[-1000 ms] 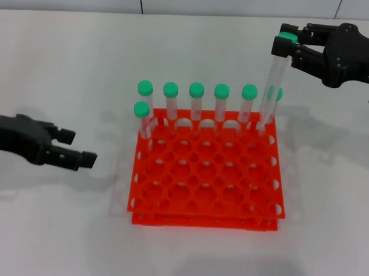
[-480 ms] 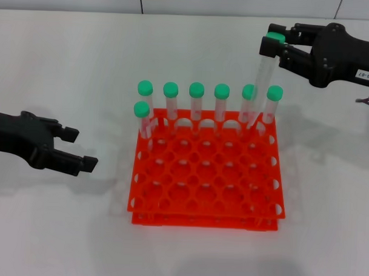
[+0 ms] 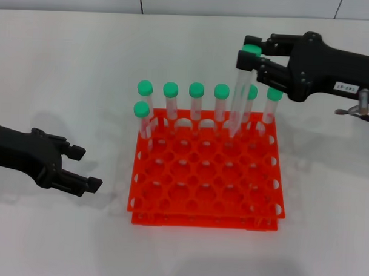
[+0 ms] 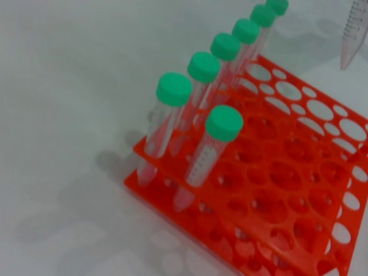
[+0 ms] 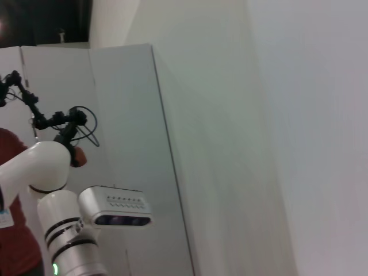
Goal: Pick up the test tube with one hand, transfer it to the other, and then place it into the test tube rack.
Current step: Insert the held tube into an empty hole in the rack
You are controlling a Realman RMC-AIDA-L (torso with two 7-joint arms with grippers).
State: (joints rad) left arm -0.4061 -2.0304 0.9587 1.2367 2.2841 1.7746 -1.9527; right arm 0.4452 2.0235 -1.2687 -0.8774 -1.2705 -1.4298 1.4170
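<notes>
- Test tube rack (image 3: 207,175): nearest; left gripper (image 3: 80,168) beside it, empty, jaws spread, lowered slightly
- Test tube (image 3: 239,97): pinched at its cap by right gripper (image 3: 249,49), shifted left above back-row holes; insertion pending
</notes>
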